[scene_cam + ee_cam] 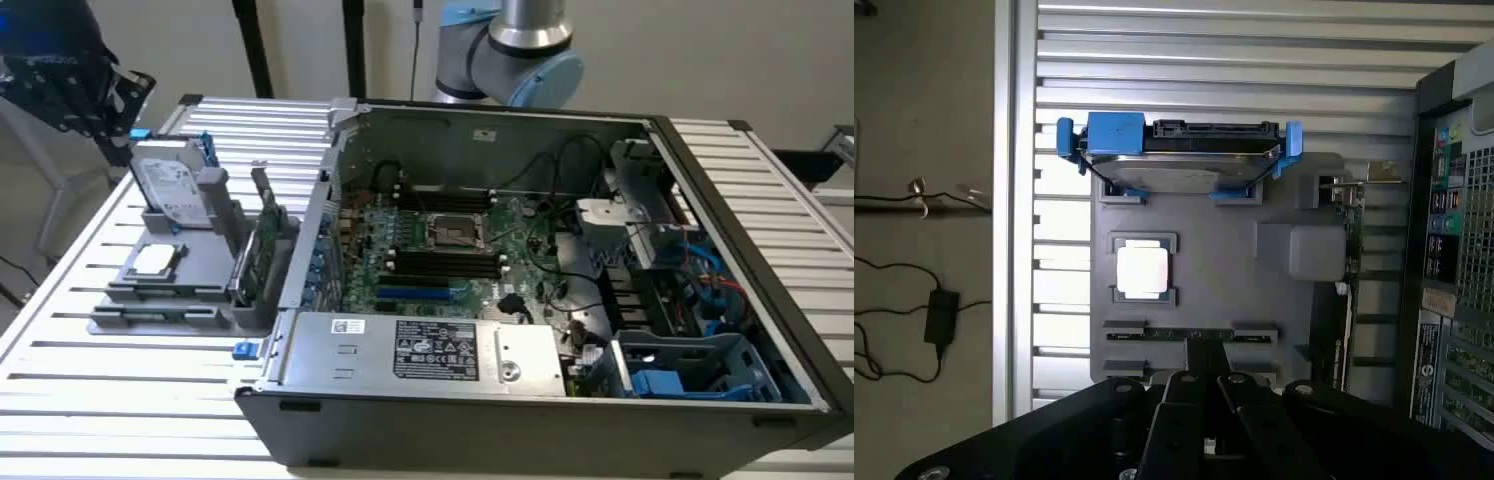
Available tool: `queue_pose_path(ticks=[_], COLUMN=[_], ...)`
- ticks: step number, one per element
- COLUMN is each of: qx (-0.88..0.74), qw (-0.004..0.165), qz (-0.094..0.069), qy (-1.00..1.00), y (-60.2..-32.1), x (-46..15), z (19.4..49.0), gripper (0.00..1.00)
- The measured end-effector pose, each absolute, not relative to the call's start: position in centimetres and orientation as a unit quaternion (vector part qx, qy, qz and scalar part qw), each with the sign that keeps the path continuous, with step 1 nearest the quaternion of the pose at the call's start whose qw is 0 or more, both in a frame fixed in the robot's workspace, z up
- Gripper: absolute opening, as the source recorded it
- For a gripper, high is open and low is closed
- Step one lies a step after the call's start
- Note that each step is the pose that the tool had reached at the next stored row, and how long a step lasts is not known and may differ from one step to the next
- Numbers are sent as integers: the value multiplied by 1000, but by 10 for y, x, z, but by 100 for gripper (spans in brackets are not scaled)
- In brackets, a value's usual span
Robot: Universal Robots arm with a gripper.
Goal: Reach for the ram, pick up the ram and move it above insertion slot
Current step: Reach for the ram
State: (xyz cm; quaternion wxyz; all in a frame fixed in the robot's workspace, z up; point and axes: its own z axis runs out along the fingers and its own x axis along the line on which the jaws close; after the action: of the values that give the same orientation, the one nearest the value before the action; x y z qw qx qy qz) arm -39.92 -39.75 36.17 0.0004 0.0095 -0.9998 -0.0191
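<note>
The arm [527, 45] shows as a grey and pale-blue joint behind the open case [534, 410], at the far side of the slatted tabletop [120, 400]. In the wrist view the gripper [1204, 385] points straight down and hangs above a grey holder [1254, 300]. Its black body is nearest the end of the holder that carries the ram [1154, 333]. The gripper is closed; it holds nothing that can be seen.

The ram stands on edge in a narrow slot of the holder, a thin dark-green strip lined up with the middle of the gripper as seen from the wrist. Next along the holder lies a square processor [1144, 270] in its own recess. Beyond it a hard drive [1179, 160] stands in blue brackets. A green card [267, 225] stands upright on the side of the holder next to the case. The holder sits on the tabletop just beside the case, on the exterior view's left.

Inside the case the motherboard [441, 240] lies flat, with black slots beside the processor socket. The power supply [427, 350] bears a black label [438, 352] with white print and a small white sticker [350, 325]; neither can be read. Stickers on the outside of the case in the wrist view are also illegible.
</note>
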Motion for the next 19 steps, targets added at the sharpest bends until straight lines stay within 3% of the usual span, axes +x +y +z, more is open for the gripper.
queue_pose_path(ticks=[19], qx=[10], qw=[0], qz=[-19], qy=[-1000], y=[-401], x=[-397], z=[362], gripper=[11])
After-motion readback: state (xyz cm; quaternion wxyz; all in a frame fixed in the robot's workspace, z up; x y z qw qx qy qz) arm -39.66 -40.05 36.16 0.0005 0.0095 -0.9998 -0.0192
